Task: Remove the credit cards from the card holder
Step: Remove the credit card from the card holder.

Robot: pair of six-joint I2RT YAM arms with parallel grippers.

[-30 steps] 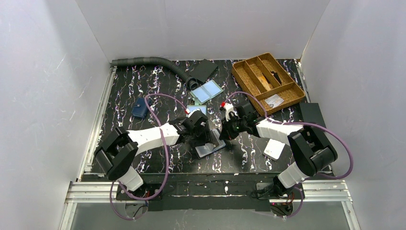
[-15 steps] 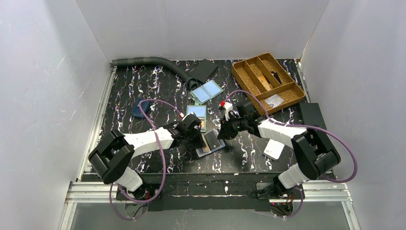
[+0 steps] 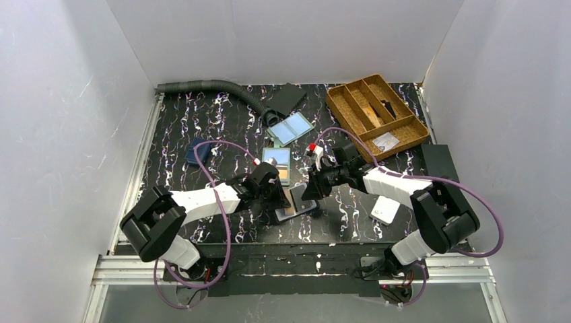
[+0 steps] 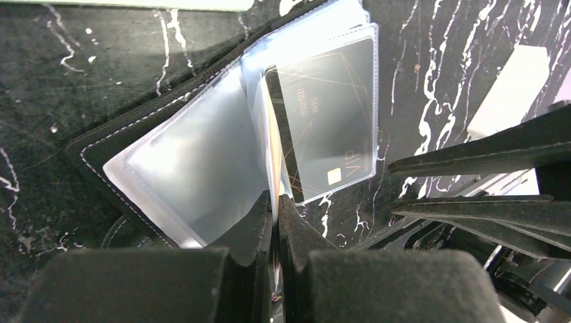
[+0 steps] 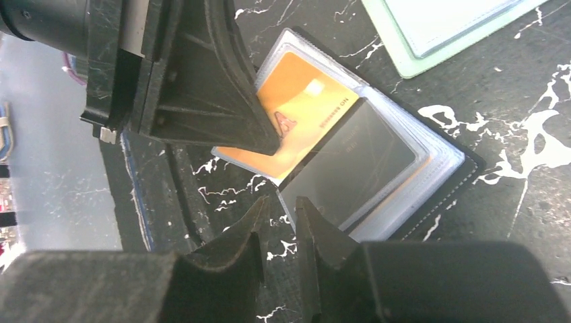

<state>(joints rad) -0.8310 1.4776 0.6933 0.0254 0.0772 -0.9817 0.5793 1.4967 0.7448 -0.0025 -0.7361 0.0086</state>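
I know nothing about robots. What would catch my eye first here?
Two arms meet mid-table over an open card holder. The left gripper pinches one clear sleeve beside a black card. The right gripper, jaws slightly apart, hovers at the holder's edge near an orange card.

The left pincer (image 5: 266, 138) covers a corner of the orange card (image 5: 306, 111) and part of the card holder (image 5: 444, 161).

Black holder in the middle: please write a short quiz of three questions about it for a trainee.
1. True or false: the left pincer is shut on a clear sleeve of the black holder.
2. In the right wrist view, which card lies beside the black card? A blue, B orange, C green.
3. Fill in: the right pincer stands ___.
Key: 1 true; 2 B, the orange card; 3 open.
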